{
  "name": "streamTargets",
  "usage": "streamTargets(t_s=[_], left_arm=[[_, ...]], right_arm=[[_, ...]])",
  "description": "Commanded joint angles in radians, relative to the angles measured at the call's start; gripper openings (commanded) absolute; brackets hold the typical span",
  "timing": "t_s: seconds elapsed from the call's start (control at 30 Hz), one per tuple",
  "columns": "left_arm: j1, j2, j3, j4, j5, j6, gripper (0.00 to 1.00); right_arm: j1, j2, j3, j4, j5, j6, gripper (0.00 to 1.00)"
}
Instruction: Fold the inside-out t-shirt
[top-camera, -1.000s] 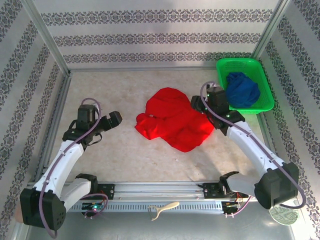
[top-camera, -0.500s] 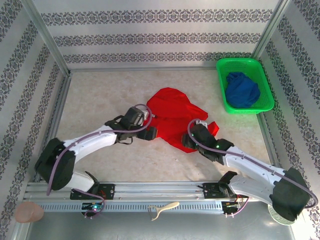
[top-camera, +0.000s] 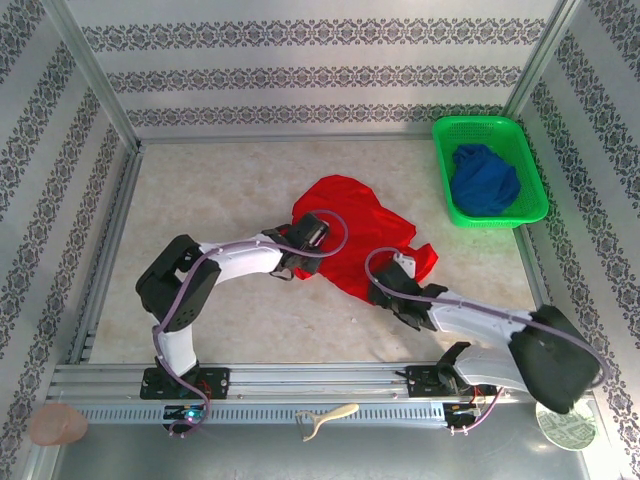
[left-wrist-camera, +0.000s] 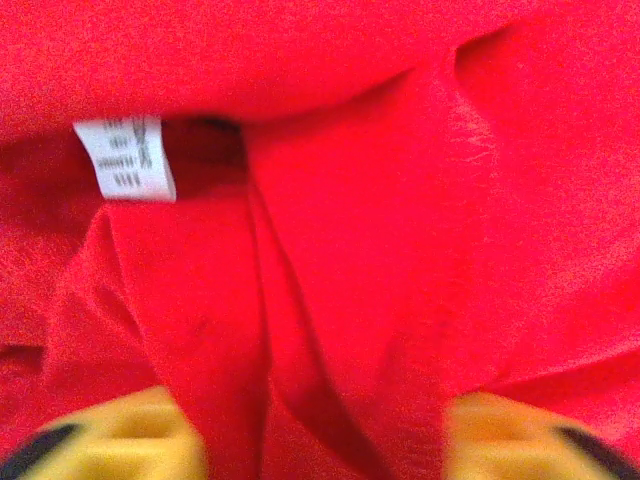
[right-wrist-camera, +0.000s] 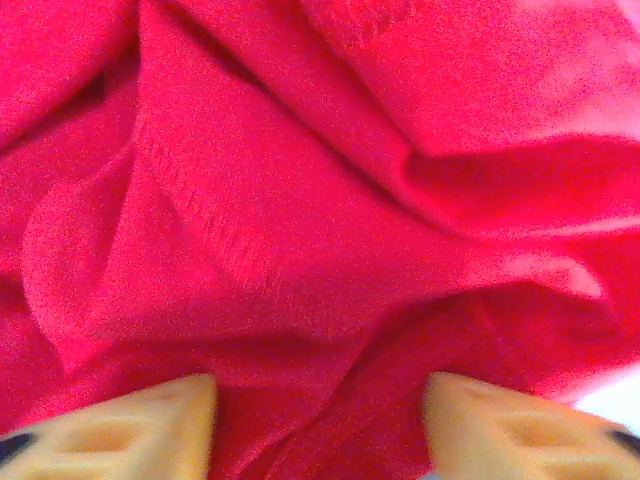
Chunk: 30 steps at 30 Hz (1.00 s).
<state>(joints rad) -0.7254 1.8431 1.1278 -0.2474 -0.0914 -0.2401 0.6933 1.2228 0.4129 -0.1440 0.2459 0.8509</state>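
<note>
Inside-out t-shirt (top-camera: 350, 215) lies crumpled at mid-desk (top-camera: 220, 190), label (left-wrist-camera: 125, 158) exposed. Left fingers (left-wrist-camera: 130, 435) and right fingers (right-wrist-camera: 120, 420) stand apart with bunched cloth in the gap; whether either pair grips cannot be told.

Risk: several layers are caught together, so a lift drags the heap. The left arm crowds its left side, the right arm its 5 o'clock edge, and they may foul each other.

Room: bare from 9 to 12 o'clock. Basket (top-camera: 530, 175) blocks 2 o'clock.
</note>
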Motion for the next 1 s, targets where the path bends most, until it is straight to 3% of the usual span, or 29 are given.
streamTargets(t_s=[0.0, 0.03, 0.23, 0.47, 0.73, 0.97], left_arm=[[0.010, -0.072, 0.079, -0.041, -0.032, 0.038, 0.00], [0.021, -0.113, 0.101, -0.068, -0.030, 0.043, 0.00], [0.168, -0.368, 0.289, -0.273, 0.087, -0.016, 0.00], [0.360, -0.570, 0.400, -0.329, 0.284, -0.157, 0.00], [0.399, -0.680, 0.376, -0.337, 0.290, -0.265, 0.00], [0.402, -0.677, 0.167, -0.196, 0.290, -0.368, 0.00]], right_arm=[[-0.045, 0.078, 0.094, 0.116, -0.084, -0.066, 0.15], [-0.067, 0.083, 0.128, 0.106, -0.118, -0.092, 0.00], [-0.177, -0.090, 0.340, -0.065, -0.185, -0.221, 0.00], [-0.280, -0.234, 0.623, -0.260, -0.264, -0.278, 0.00], [-0.320, -0.277, 0.757, -0.316, -0.264, -0.284, 0.00], [-0.367, -0.087, 0.735, -0.256, -0.234, -0.315, 0.00]])
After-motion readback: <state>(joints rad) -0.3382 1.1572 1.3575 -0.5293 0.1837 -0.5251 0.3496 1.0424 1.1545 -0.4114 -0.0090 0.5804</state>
